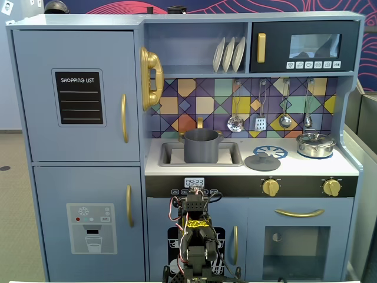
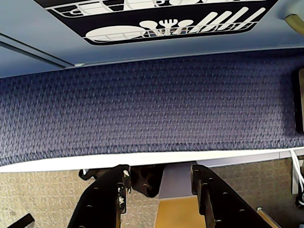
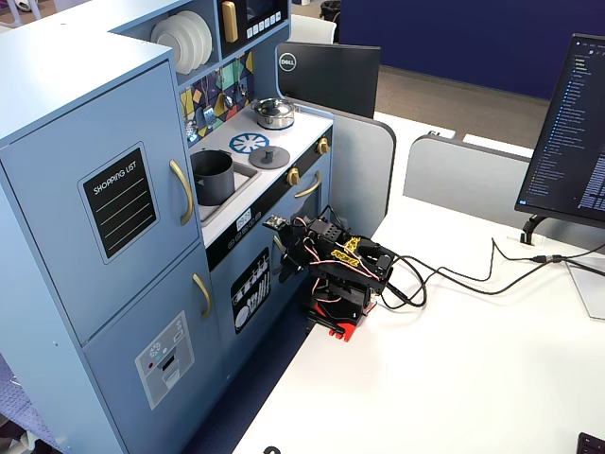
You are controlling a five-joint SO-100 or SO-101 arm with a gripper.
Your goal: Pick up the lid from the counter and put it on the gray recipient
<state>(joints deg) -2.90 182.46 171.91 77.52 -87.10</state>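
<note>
Lid on the counter, right of the pot.
Gripper empty, jaws apart, folded low, well below the lid.

A pale blue toy kitchen fills a fixed view, with a tall fridge side bearing a black shopping-list panel, gold door handles, a microwave at upper right and a backsplash of coloured triangles. In another fixed view it stands against a white desk that carries a monitor and loose black cables, with gray partition panels and a dark blue wall behind. Even, bright indoor light falls over beige carpet
</note>
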